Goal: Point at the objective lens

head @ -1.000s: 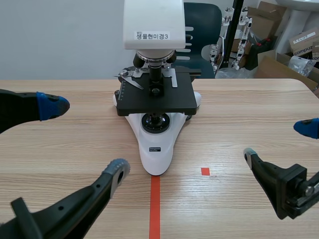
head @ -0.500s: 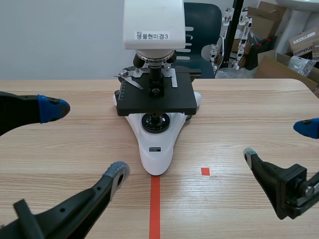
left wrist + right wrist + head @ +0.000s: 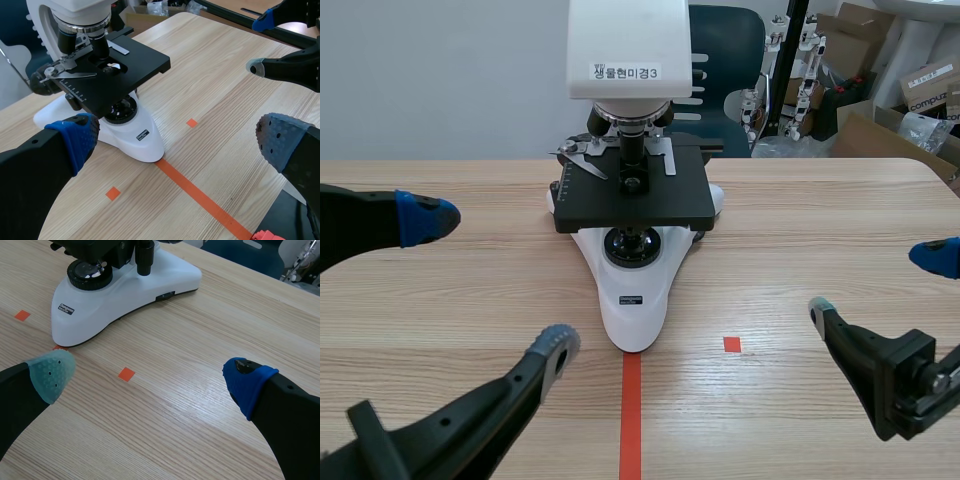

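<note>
A white microscope (image 3: 632,290) with a black stage (image 3: 632,198) stands at the table's middle. Its objective lens (image 3: 631,143) hangs black under the white head, just above the stage; from the left wrist it shows as the objective lens (image 3: 99,46) over the stage (image 3: 115,75). My left gripper (image 3: 490,285) is open, low at the near left, well short of the microscope (image 3: 131,140). My right gripper (image 3: 875,285) is open at the near right, with the microscope base (image 3: 125,290) ahead of it and to its left. Neither holds anything.
A dark blue chair (image 3: 725,60) stands behind the table. Cardboard boxes (image 3: 905,95) and equipment fill the back right. An orange-red tape line (image 3: 631,415) runs from the microscope's base toward me, with a small tape square (image 3: 732,344) to its right.
</note>
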